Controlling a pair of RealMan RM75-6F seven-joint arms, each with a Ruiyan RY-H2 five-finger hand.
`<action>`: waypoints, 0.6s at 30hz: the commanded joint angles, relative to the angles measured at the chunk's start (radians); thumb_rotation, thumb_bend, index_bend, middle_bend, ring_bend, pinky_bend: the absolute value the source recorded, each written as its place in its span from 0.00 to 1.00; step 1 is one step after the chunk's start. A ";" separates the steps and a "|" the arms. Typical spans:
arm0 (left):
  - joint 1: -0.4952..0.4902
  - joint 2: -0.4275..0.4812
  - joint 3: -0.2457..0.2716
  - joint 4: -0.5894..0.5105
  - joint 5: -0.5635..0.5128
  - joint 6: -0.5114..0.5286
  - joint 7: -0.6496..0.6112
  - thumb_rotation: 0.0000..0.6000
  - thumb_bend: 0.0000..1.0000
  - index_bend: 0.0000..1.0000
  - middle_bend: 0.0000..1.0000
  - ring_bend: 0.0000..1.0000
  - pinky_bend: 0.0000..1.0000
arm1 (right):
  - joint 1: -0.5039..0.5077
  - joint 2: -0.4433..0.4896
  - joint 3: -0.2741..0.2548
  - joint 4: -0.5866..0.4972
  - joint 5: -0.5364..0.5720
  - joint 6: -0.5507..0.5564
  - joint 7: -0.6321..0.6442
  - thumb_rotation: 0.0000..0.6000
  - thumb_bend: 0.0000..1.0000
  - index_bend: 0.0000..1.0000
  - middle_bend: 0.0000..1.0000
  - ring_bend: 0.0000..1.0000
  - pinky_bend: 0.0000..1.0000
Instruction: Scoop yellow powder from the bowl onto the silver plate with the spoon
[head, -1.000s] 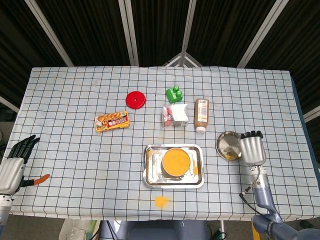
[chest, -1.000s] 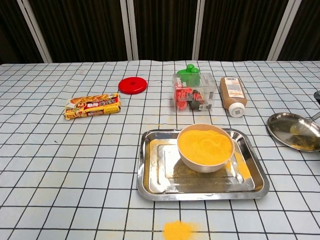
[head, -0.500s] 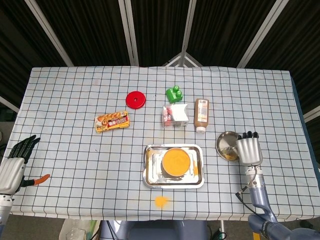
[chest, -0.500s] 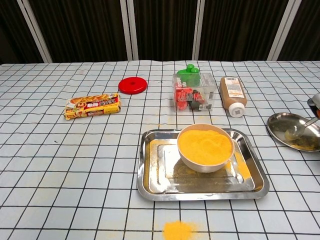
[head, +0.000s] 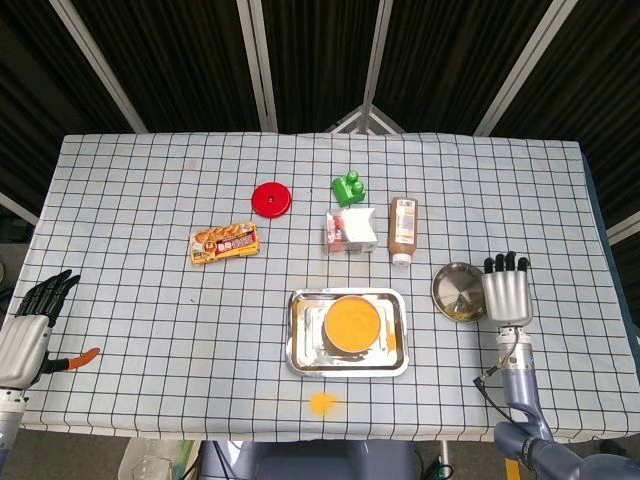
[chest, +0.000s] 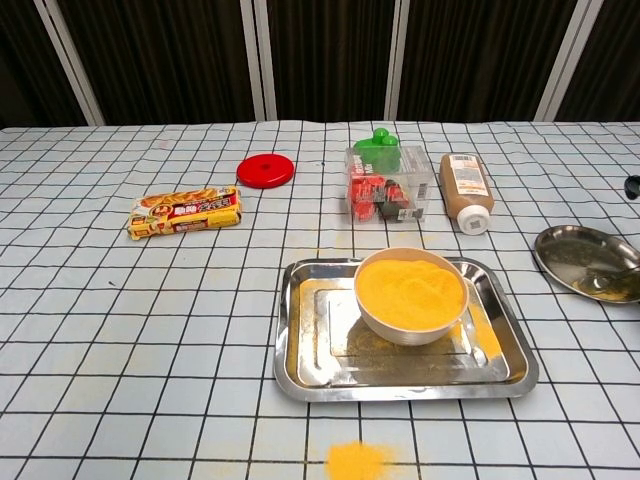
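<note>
A white bowl (head: 352, 324) (chest: 410, 292) full of yellow powder stands in a steel tray (head: 298, 345) (chest: 300, 345) at the front middle. To its right lies the round silver plate (head: 448, 285) (chest: 562, 248) with a little yellow powder near its front rim. The spoon (chest: 608, 283) lies in the plate, at its right front. My right hand (head: 507, 292) hovers just right of the plate, fingers stretched out and holding nothing; the chest view shows only a dark fingertip (chest: 632, 186). My left hand (head: 30, 328) hovers at the table's front left edge, fingers spread and empty.
A small heap of spilled yellow powder (head: 321, 402) (chest: 355, 460) lies in front of the tray. Behind it stand a clear box (chest: 388, 187), a green block (chest: 377, 146), a brown bottle (chest: 466, 190), a red lid (chest: 265, 171) and a snack packet (chest: 185, 211).
My right hand has drawn to the right off the plate and its fingers have straightened. The spoon, held over the plate before, now lies in it. The left hand has not moved.
</note>
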 joint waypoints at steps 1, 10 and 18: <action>0.000 0.000 0.000 0.000 -0.001 -0.001 0.000 1.00 0.00 0.00 0.00 0.00 0.00 | -0.002 0.016 0.003 -0.023 -0.002 0.016 -0.012 1.00 0.54 0.21 0.28 0.19 0.26; 0.001 0.003 0.002 0.010 0.006 0.003 0.004 1.00 0.00 0.00 0.00 0.00 0.00 | -0.068 0.217 -0.047 -0.302 -0.085 0.137 0.073 1.00 0.47 0.09 0.16 0.03 0.04; 0.002 0.004 0.013 0.025 0.029 0.010 0.056 1.00 0.00 0.00 0.00 0.00 0.00 | -0.232 0.551 -0.119 -0.888 0.039 0.068 0.256 1.00 0.35 0.00 0.00 0.00 0.00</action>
